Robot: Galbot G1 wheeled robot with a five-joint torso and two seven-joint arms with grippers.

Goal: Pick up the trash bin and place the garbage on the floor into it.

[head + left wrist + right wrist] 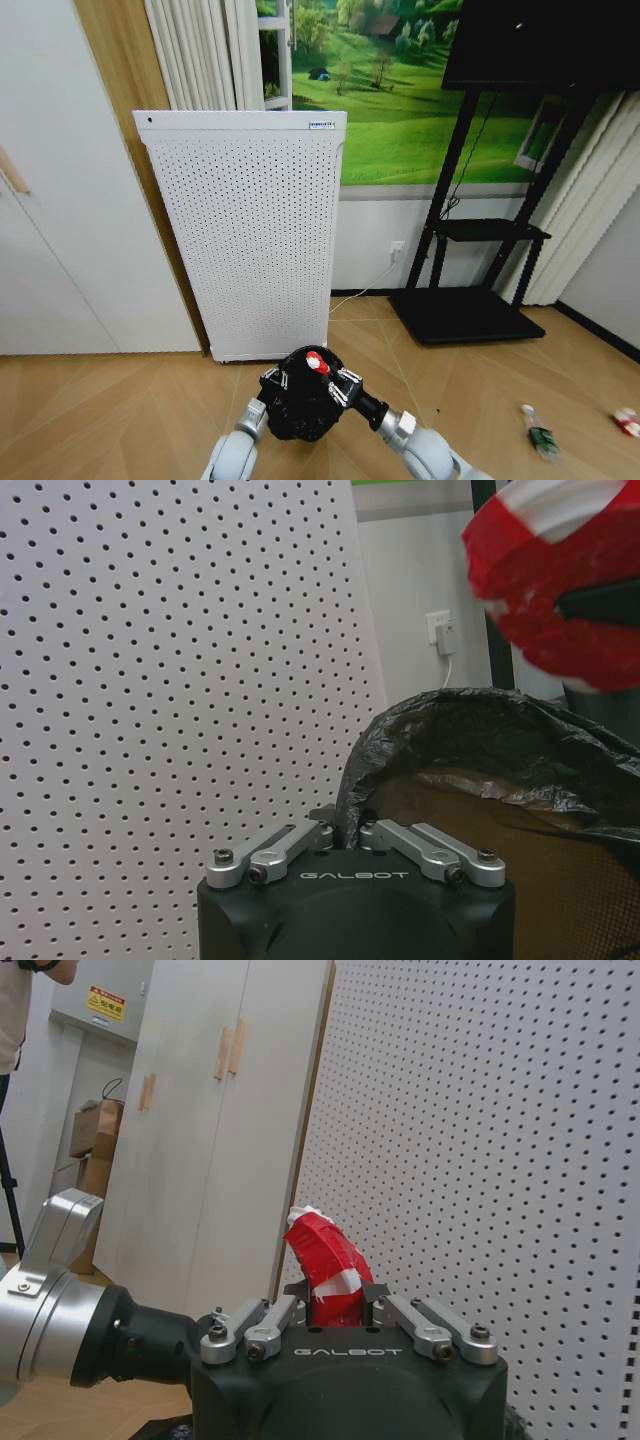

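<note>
Your right gripper (318,366), clamped on the red-and-white wrapper (325,1263), hangs directly over the trash bin (480,780) mouth (left gripper (347,832) pinching the left rim), so the bin lies straight below the wrapper.

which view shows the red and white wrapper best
The right wrist view: the red-and-white wrapper stands whole and centred, pinched in the right gripper. The left wrist view cuts it off at the frame corner, above the trash bin held by the left gripper. The head view shows a small red spot.
</note>
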